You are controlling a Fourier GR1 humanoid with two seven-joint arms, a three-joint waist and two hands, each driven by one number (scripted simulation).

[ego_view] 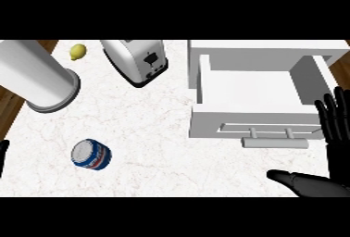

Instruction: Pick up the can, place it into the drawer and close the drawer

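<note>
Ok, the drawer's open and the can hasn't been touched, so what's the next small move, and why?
Probably bring the left robot hand rightward toward the blue can: it stands free on the counter, nearest that hand. The right robot hand is open by the open drawer.

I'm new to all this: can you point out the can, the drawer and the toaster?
can [91, 154]: head view, on its blue side.
drawer [256, 90]: head view, on its bare white floor.
toaster [130, 58]: head view, on its silver side.
</note>
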